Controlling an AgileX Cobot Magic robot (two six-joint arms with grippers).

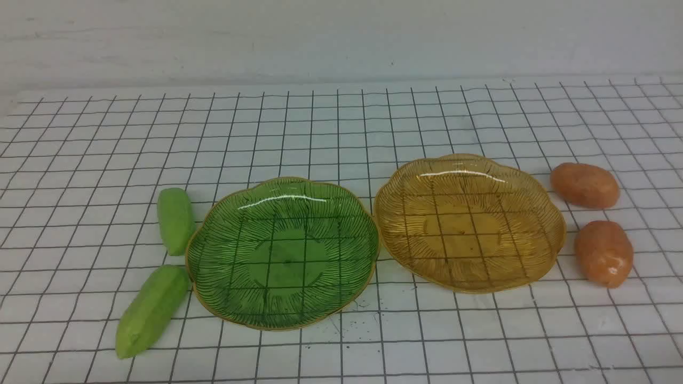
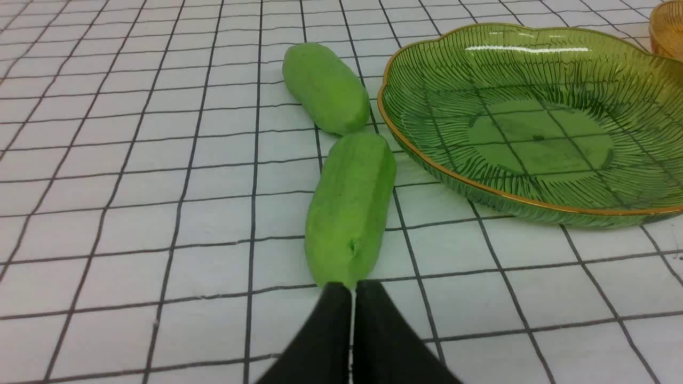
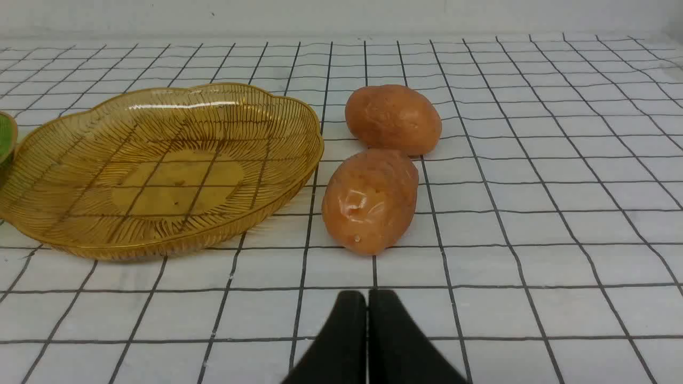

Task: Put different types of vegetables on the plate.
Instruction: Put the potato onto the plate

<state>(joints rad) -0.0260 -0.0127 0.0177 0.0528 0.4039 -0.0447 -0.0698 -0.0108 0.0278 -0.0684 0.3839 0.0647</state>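
Note:
Two light-green cucumber-like vegetables lie left of the green glass plate (image 1: 213, 277): the near one (image 1: 152, 310) (image 2: 351, 208) and the far one (image 1: 175, 220) (image 2: 325, 88). Two orange-brown potato-like vegetables lie right of the amber glass plate (image 1: 549, 234): the near one (image 1: 604, 253) (image 3: 371, 198) and the far one (image 1: 585, 185) (image 3: 393, 119). Both plates are empty. My left gripper (image 2: 352, 290) is shut with nothing in it, just short of the near cucumber's end. My right gripper (image 3: 367, 298) is shut and empty, a little short of the near potato. Neither gripper shows in the front view.
The green plate (image 2: 427, 165) and the amber plate (image 3: 277, 186) stand almost touching on a white cloth with a black grid (image 1: 341, 122). A pale wall (image 1: 341, 37) closes off the back of the table.

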